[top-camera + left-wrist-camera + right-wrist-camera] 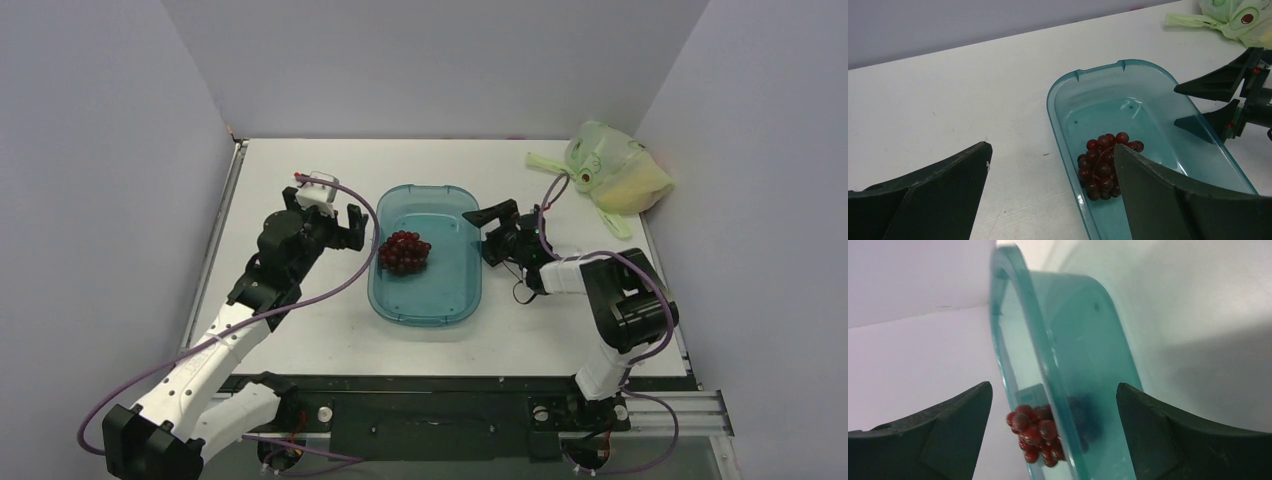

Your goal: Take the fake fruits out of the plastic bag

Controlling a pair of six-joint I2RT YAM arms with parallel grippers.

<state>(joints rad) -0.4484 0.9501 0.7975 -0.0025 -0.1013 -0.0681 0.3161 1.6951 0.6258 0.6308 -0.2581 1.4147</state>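
Note:
The pale-green plastic bag (615, 170) lies bunched at the far right corner, its loop handles spread on the table. It also shows in the left wrist view (1238, 17). The fake fruits are hidden inside it; only a yellowish mass shows through. A dark red grape bunch (403, 252) lies in the teal tray (425, 320). My left gripper (352, 228) is open and empty beside the tray's left rim (1063, 87). My right gripper (478, 235) is open and empty at the tray's right rim (1018, 315), which runs between its fingers. The grapes (1035, 432) show beyond it.
White walls stand close on the left, back and right. The bag sits against the right wall. The right gripper (1178, 106) reaches over the tray's right side. The grape bunch (1103, 162) lies near the tray's left wall.

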